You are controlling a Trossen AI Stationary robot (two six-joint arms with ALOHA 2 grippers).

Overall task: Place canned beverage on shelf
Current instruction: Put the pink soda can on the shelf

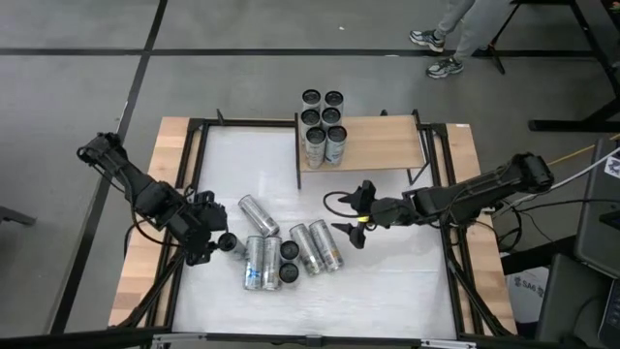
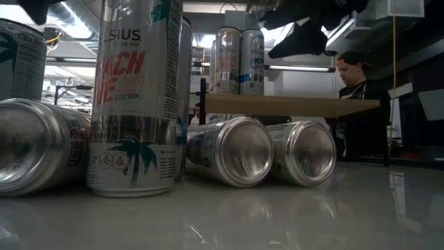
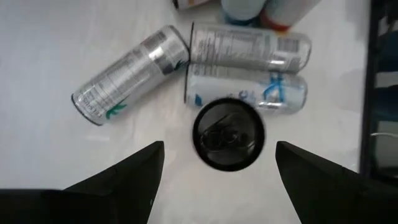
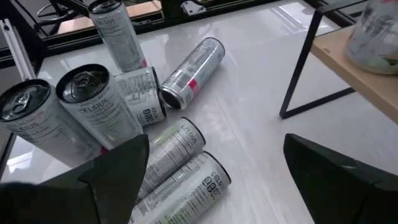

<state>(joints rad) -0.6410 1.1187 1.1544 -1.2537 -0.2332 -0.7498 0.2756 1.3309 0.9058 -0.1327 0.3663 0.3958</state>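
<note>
The left gripper (image 3: 217, 171) hangs spread wide and empty right above an upright can (image 3: 228, 133), which stands on the bench (image 1: 387, 281) at the near-left edge of the pile of cans. Looks like the step is the descent for a grasp, so the arm should drop straight down, keep the can centred between the fingers, and close below the rim so the can doesn't tip into the two lying cans (image 3: 249, 68) just beside it.

The right gripper (image 1: 354, 226) waits wide open and empty over the bench, in front of the shelf (image 1: 387, 143), where six cans (image 1: 323, 121) already crowd the left end.

The left wrist view shows the can's centring, which the high view shows less clearly. The high view shows the free shelf space on the right.
</note>
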